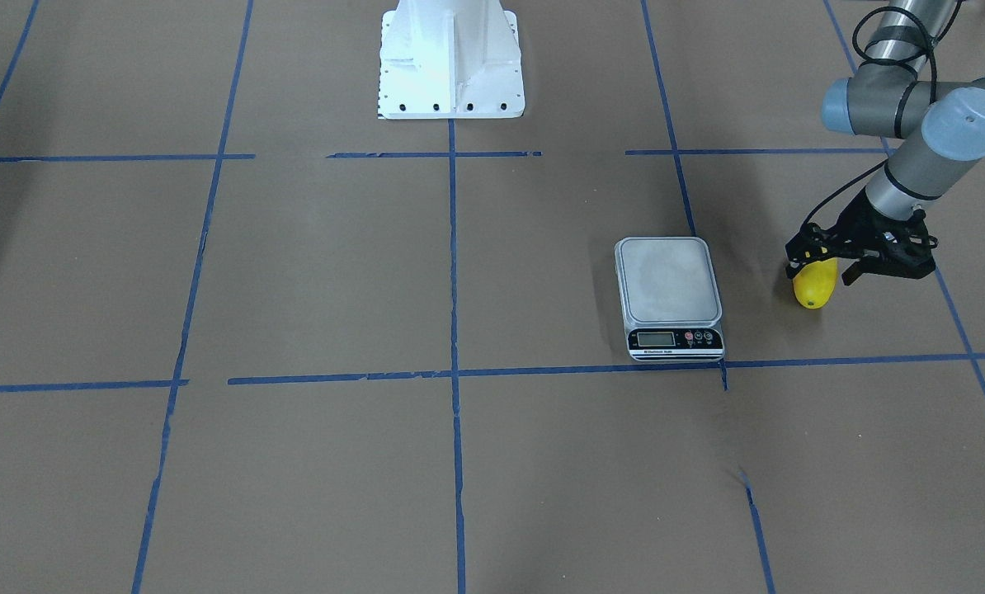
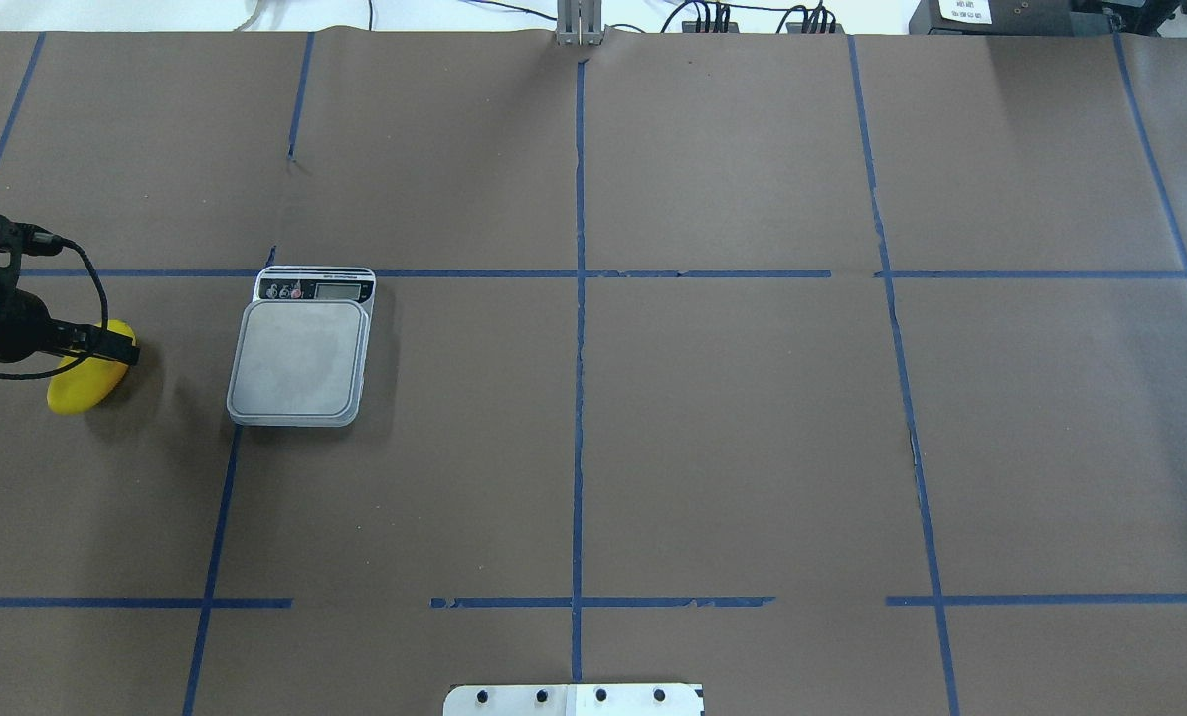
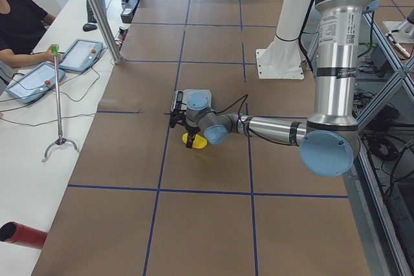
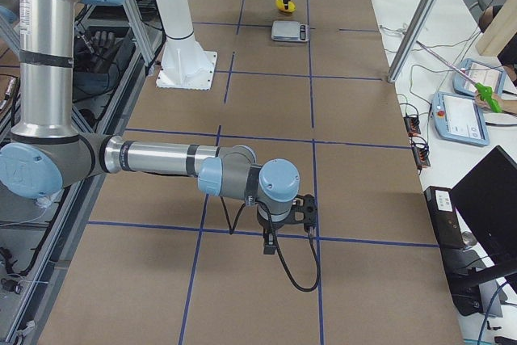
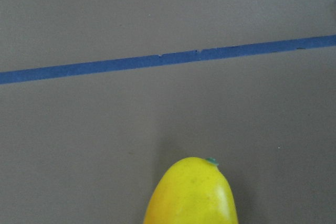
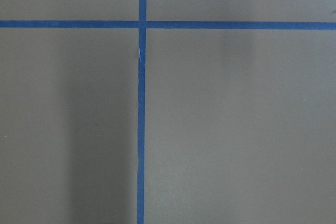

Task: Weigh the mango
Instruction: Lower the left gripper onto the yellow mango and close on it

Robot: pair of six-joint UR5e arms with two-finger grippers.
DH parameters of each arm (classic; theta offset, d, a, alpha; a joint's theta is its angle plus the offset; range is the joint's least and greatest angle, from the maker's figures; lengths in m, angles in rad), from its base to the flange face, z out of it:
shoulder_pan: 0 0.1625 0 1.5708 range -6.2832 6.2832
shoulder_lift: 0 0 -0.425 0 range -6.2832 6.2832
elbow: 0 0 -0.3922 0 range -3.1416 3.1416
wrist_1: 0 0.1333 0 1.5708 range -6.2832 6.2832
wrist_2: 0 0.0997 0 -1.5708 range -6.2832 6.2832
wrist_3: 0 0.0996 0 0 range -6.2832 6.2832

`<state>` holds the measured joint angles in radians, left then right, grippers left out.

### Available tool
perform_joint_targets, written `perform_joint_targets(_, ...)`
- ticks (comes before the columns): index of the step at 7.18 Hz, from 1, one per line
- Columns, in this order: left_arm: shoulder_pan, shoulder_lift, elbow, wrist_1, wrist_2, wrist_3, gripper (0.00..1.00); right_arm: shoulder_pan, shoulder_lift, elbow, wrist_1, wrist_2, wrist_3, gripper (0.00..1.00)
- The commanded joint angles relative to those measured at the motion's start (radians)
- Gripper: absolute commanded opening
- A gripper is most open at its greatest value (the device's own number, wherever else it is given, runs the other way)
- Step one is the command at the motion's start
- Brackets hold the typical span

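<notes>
- The mango (image 1: 814,287) lies on the surface (image 1: 294,289) close to its left edge, near the scale (image 1: 668,280) but not touching it.
- The left gripper (image 1: 821,268) hangs over the mango's robot-side end, its jaws spread on either side of the fruit.
- The right gripper (image 4: 300,217) hovers high towards the right edge. I cannot tell how its jaws stand.

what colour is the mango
The mango is yellow with an orange tinge; clearest in the left wrist view.

Front-facing and overhead cameras look steeply down from opposite sides of the table (image 1: 294,272), both showing the scale (image 1: 668,289).
</notes>
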<state>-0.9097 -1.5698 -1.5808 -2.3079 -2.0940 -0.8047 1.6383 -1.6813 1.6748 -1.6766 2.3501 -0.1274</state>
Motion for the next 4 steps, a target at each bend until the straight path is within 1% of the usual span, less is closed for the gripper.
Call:
perform_joint_targets(1,0.012,-0.007,0.021,-0.001,0.000,-0.004,1.00,0.000,0.000,0.000,0.000,0.000,0.000,1.00)
perform_joint_targets(3,0.012,0.007,0.018,-0.002,0.002,-0.002,1.00,0.000,0.000,-0.001,0.000,0.000,0.000,1.00)
perform_joint_targets(4,0.012,0.008,0.015,-0.001,0.002,-0.002,0.85,0.000,0.000,0.000,0.000,0.000,0.000,1.00)
